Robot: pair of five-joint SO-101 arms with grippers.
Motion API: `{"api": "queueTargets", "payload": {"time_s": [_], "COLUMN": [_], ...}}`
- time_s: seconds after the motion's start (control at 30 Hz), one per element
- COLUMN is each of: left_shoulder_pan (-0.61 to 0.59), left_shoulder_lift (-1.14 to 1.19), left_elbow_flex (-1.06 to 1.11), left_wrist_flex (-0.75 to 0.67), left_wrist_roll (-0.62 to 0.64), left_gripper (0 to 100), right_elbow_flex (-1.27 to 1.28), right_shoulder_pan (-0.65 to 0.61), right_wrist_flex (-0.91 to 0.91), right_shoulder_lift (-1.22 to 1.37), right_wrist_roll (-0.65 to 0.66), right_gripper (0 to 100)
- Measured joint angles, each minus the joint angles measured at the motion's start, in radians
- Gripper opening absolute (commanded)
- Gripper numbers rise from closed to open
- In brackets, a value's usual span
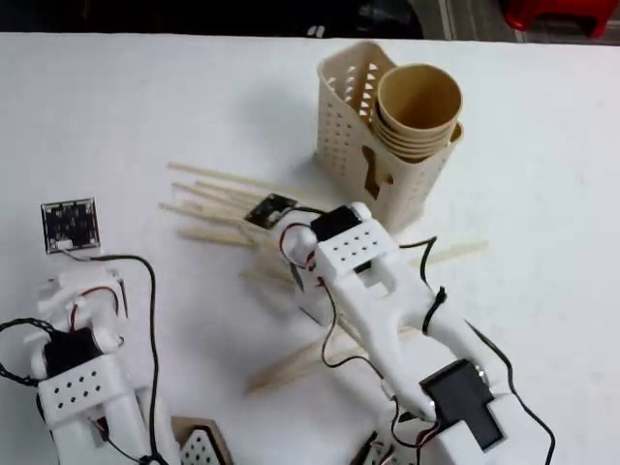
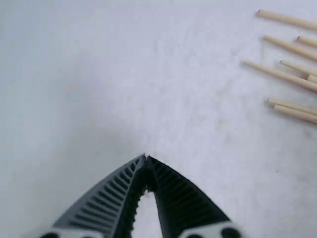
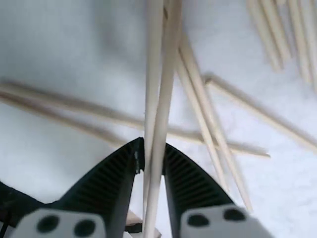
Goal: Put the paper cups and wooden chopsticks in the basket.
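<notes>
right wrist view: right hand (image 3: 152, 147) closed on two chopsticks (image 3: 154, 74), clamped between jaws.

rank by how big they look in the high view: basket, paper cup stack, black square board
1. basket, largest
2. paper cup stack
3. black square board, smallest
The cups stand taller, nearer the camera, which may flatter them.

White table (image 1: 145, 107), plain surface, takes up nearly the whole frame in the high view. Standing directly on it is one cream perforated basket (image 1: 354, 145), upright, at upper centre-right. Lying flat on it are loose wooden chopsticks (image 1: 208, 199): a spread group just left of the basket, and more scattered toward lower centre, several crossing.
</notes>
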Motion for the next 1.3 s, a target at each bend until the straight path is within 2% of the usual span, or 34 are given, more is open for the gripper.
{"api": "queueTargets", "payload": {"time_s": [0.13,0.33,0.5,0.67,0.8,0.93,1.3], "left_shoulder_pan": [0.000,0.000,0.000,0.000,0.000,0.000,0.000], "left_shoulder_lift": [0.000,0.000,0.000,0.000,0.000,0.000,0.000], "left_elbow_flex": [0.000,0.000,0.000,0.000,0.000,0.000,0.000], "left_wrist_flex": [0.000,0.000,0.000,0.000,0.000,0.000,0.000], "left_wrist_roll": [0.000,0.000,0.000,0.000,0.000,0.000,0.000], "left_gripper": [3,3,3,3,3,3,3], "right_elbow_flex": [0.000,0.000,0.000,0.000,0.008,0.008,0.008], "right_shoulder_pan": [0.000,0.000,0.000,0.000,0.000,0.028,0.201], "right_wrist_flex": [0.003,0.000,-0.084,-0.250,-0.436,-0.638,-1.266], "right_shoulder_lift": [-0.138,-0.494,-0.775,-0.941,-0.961,-0.944,-0.623], "right_wrist_roll": [0.000,0.000,0.000,-0.158,-0.334,-0.439,-0.470], "right_gripper": [1.7,1.7,1.7,1.7,1.7,1.7,1.7]}}
